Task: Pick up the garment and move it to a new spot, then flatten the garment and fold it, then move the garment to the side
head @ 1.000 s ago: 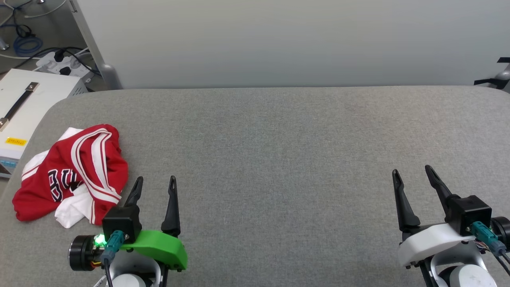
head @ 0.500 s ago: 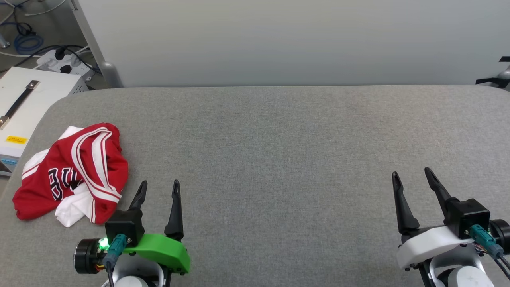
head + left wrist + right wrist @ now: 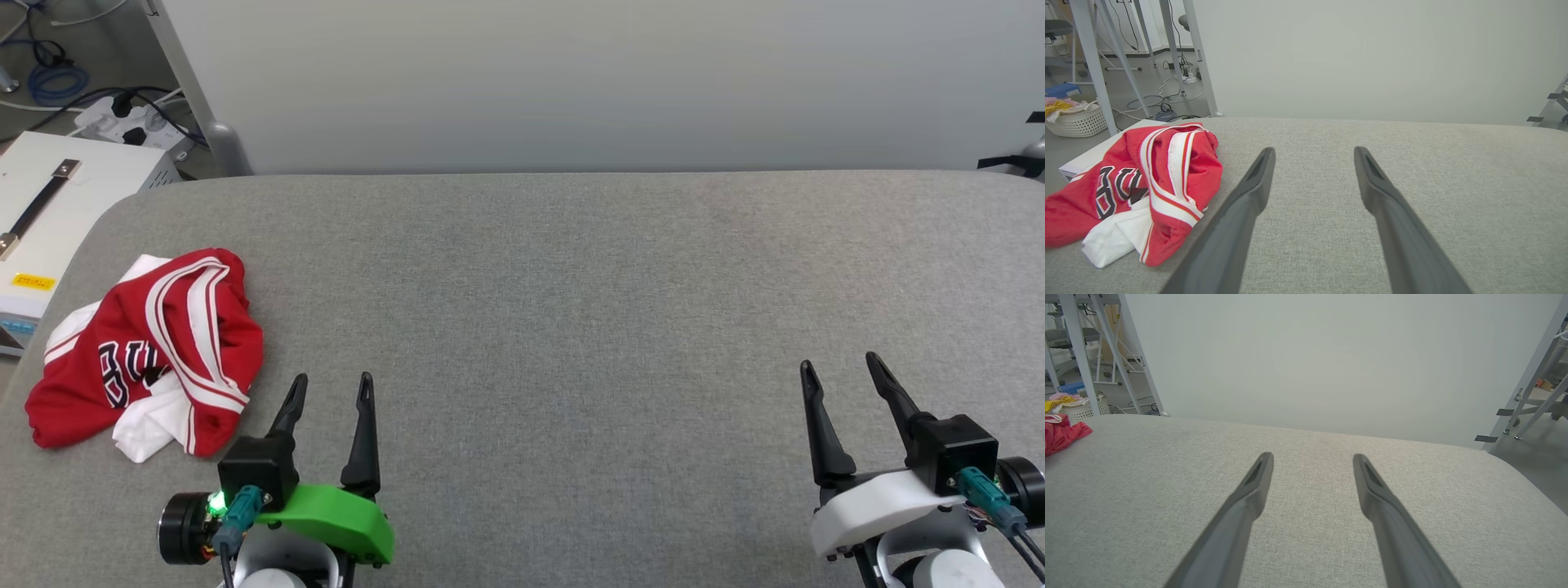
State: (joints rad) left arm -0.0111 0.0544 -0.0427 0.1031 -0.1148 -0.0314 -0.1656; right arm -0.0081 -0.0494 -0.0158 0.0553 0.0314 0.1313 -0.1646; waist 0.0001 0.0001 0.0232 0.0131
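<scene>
The left hand point(image 3: 333, 377) is wide open and empty, its two dark fingers point(image 3: 1241, 212) held over bare grey table point(image 3: 571, 310) with nothing between them. In the left wrist view point(image 3: 1313, 150) the fingers point past the work rather than at it. The jersey T-shirt point(image 3: 147, 351) lies crumpled at about ten o'clock from this hand, near it but not touching, close to the table's left rim. A white case point(image 3: 57, 188) sits beyond that rim.

The step in hand looks like the first pick-up, not yet begun. To do it well, the left hand should swing toward ten o'clock and come down over the raised fold edged with striped trim point(image 3: 1167, 179). That ridge stands proud of the heap and gives the fingers something to close around. The loose white sleeve point(image 3: 1112, 239) at the near side is the poorer choice, since it would likely drag the rest behind. The hand should close only once cloth sits between both fingers, then lift high enough for the tail to clear before carrying toward three o'clock, into the open middle.

The right hand point(image 3: 839, 361) is also open and empty, well apart at three o'clock. In its wrist view point(image 3: 1310, 455) the jersey T-shirt point(image 3: 1061, 433) shows far off at nine o'clock.
</scene>
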